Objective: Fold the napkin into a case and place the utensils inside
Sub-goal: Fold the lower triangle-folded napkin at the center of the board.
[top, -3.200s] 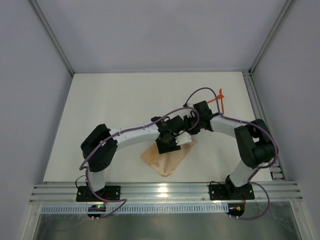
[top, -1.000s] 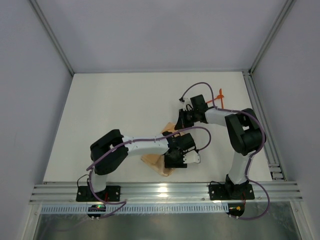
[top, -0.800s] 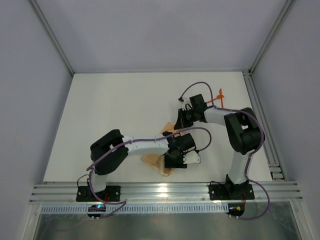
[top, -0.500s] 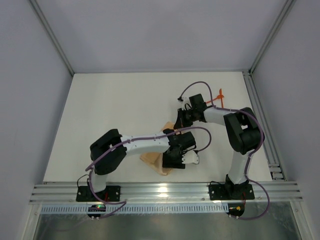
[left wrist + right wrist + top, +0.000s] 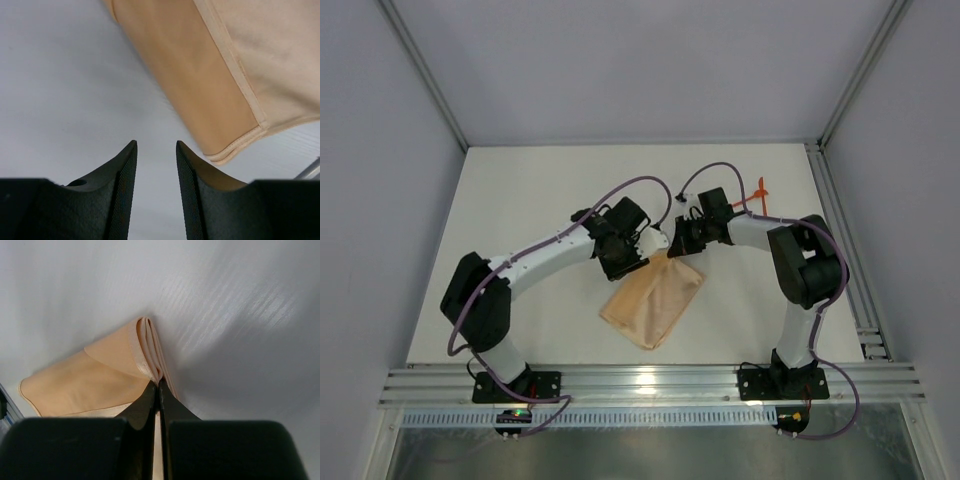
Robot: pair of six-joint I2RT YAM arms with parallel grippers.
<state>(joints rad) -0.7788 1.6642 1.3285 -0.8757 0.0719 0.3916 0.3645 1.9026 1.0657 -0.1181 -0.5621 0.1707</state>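
Pinching the napkin (image 5: 653, 305) at its far corner, my right gripper (image 5: 156, 383) had its fingers pressed together. My left gripper (image 5: 155, 146), slightly spread and empty, sat just left of that corner.

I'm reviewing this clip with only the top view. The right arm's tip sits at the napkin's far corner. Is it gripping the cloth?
Observer: Yes. The right wrist view shows the right jaws shut on a folded corner of the napkin, with the layers pinched at their tips.
Operator: And the left jaws?
Observer: The left wrist view shows them open, with only bare table between them. They hold nothing.
Operator: How near is the cloth to them?
Observer: Its hemmed corner lies beside one jaw, outside the gap.
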